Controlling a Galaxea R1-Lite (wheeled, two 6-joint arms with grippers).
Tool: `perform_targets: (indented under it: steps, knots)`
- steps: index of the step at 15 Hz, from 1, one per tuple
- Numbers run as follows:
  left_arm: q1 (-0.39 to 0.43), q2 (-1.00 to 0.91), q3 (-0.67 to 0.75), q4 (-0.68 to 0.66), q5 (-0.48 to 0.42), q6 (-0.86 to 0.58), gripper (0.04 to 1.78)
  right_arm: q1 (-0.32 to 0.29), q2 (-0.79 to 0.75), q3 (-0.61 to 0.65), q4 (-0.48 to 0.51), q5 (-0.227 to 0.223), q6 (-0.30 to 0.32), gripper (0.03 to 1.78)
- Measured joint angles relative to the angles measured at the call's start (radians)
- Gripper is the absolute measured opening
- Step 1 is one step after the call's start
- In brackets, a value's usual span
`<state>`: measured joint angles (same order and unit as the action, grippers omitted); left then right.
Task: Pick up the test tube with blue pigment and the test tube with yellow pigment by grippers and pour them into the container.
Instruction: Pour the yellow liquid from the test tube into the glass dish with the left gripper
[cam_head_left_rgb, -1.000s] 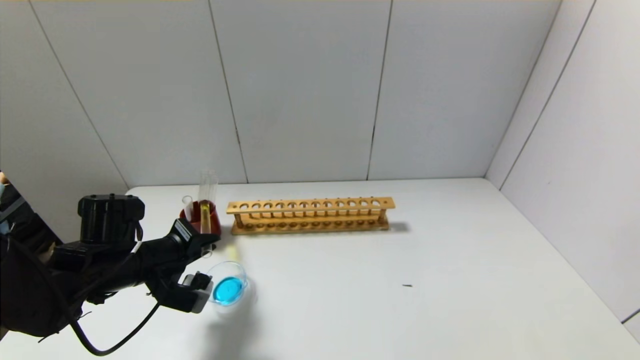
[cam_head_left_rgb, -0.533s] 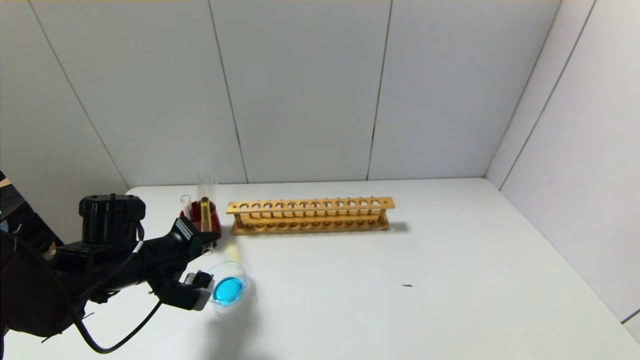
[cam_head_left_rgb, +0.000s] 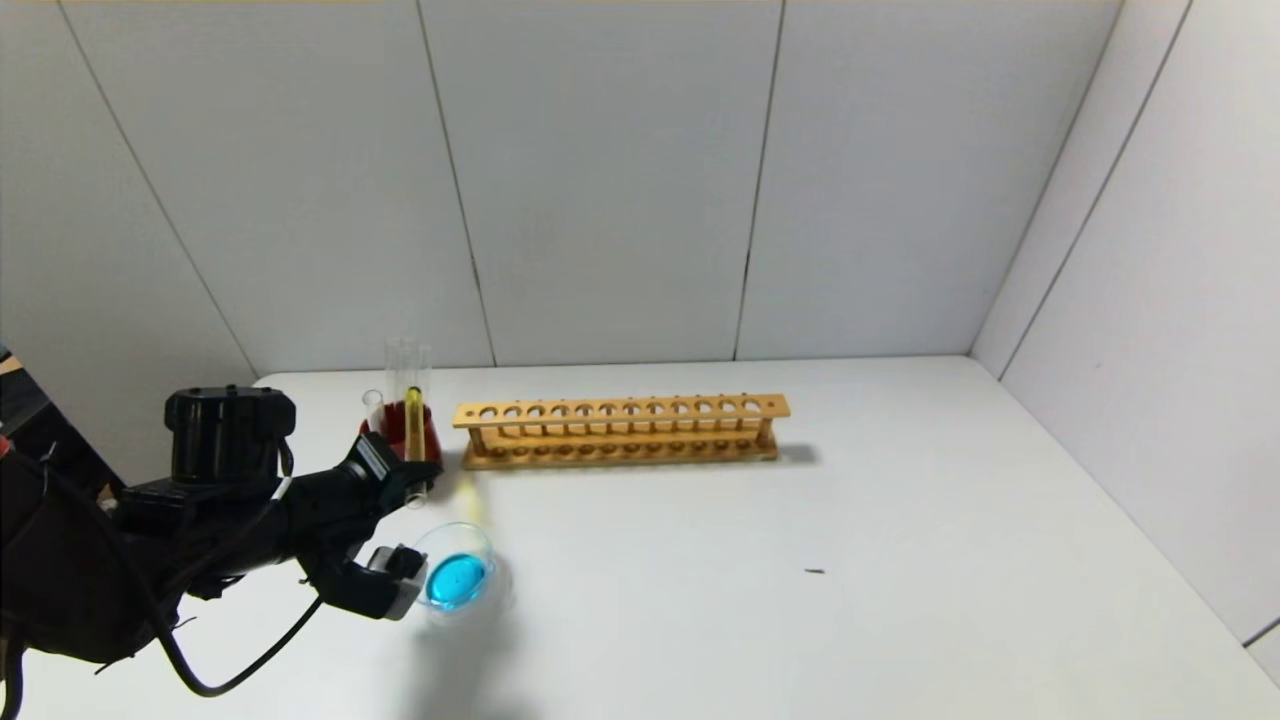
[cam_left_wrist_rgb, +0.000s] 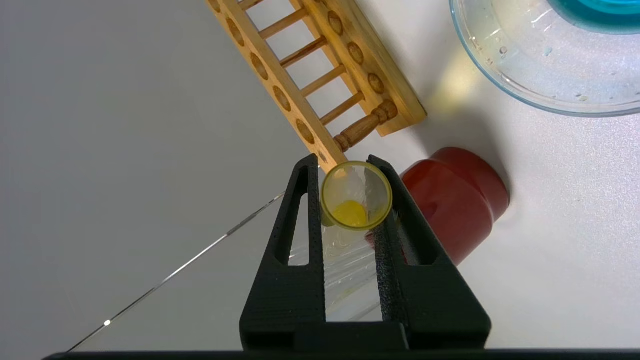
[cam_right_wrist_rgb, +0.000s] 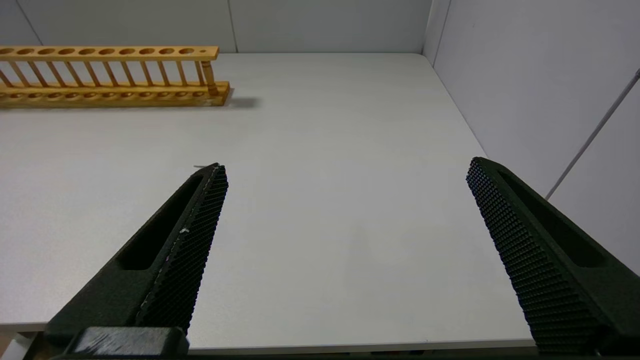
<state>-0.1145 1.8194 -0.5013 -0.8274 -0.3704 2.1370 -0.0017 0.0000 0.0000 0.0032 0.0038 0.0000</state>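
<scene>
My left gripper (cam_head_left_rgb: 410, 488) is shut on the test tube with yellow pigment (cam_head_left_rgb: 412, 425) and holds it tilted well over, just in front of the dark red cup (cam_head_left_rgb: 405, 435). The left wrist view shows the tube's round end (cam_left_wrist_rgb: 356, 200) between the fingers of that gripper (cam_left_wrist_rgb: 342, 167). The container (cam_head_left_rgb: 478, 545), a clear glass dish with a pool of blue liquid, sits on the table just near of the gripper; its rim also shows in the left wrist view (cam_left_wrist_rgb: 525, 95). No tube with blue liquid shows. My right gripper (cam_right_wrist_rgb: 346, 165) is open and empty over the table's near right part.
A long wooden tube rack (cam_head_left_rgb: 620, 430) with empty holes stands right of the red cup and also shows in the left wrist view (cam_left_wrist_rgb: 310, 65). A colourless tube (cam_head_left_rgb: 375, 408) leans in the cup. White walls close off the back and right.
My left gripper has kept the yellow tube at about the same height, beside the red cup. The dish and rack have not moved.
</scene>
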Motion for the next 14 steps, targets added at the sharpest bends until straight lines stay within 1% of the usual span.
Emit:
perform_targets:
  steps: [14]
  knots:
    - [0.001, 0.03, -0.019, -0.023, 0.017, 0.053, 0.34, 0.0, 0.0, 0.0, 0.0, 0.0, 0.0, 1.75]
